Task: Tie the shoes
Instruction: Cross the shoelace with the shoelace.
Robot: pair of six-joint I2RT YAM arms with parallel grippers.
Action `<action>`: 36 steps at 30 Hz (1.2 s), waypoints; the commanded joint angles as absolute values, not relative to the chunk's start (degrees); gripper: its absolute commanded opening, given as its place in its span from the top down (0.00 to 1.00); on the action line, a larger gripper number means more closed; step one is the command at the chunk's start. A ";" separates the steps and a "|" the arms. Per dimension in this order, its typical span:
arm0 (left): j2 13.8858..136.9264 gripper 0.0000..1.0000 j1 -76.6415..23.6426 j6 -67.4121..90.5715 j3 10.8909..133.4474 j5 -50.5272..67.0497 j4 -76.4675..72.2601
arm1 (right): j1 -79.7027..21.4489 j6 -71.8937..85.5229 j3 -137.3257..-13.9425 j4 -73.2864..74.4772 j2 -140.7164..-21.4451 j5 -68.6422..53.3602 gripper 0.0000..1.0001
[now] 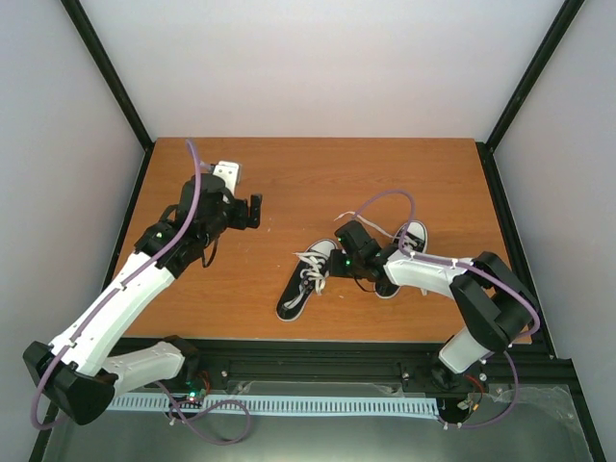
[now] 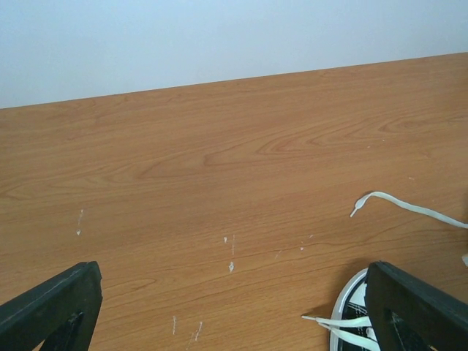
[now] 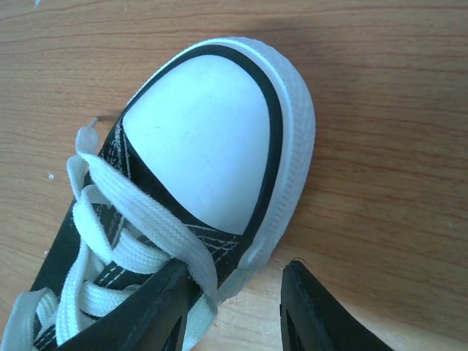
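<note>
Two black sneakers with white toe caps lie mid-table. The nearer shoe [image 1: 300,284] has loose white laces [image 1: 313,265]. The other shoe [image 1: 412,238] is partly hidden under my right arm. My right gripper [image 1: 334,254] is closing at the nearer shoe's toe. In the right wrist view its toe cap [image 3: 205,139] shows in the upper middle. One lace [image 3: 157,219] runs beside the left finger [image 3: 142,314]. The sole edge sits between the fingers of the right gripper [image 3: 238,274]. My left gripper [image 1: 254,212] is open and empty, left of the shoes. It also shows in the left wrist view [image 2: 232,292].
A loose lace end [image 2: 398,202] lies on the wood, and a shoe's white rim [image 2: 342,307] shows beside the left gripper's right finger. A lace end [image 1: 351,214] trails behind the shoes. Black frame posts and white walls border the table [image 1: 318,173].
</note>
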State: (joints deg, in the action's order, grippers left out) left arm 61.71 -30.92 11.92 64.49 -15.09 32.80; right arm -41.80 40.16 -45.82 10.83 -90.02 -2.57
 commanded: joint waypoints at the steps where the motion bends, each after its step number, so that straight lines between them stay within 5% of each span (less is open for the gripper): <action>1: 61.61 0.00 -31.17 11.16 64.92 -12.61 31.56 | -42.32 41.34 -45.87 6.88 -90.38 -4.11 0.64; 5: 62.44 0.00 -31.18 12.04 64.81 -7.68 31.02 | -42.30 41.54 -45.45 4.97 -91.04 -5.96 0.65; 15: 64.65 0.06 -31.46 21.73 56.00 12.05 31.03 | -42.39 39.22 -45.49 6.97 -89.34 -3.60 0.96; 24: 67.21 0.16 -32.23 29.96 38.83 34.45 20.63 | -42.28 38.52 -45.42 12.66 -81.62 4.34 0.97; 36: 76.50 0.34 -32.63 29.29 39.06 38.51 13.77 | -42.28 39.82 -43.39 14.26 -73.29 6.72 0.97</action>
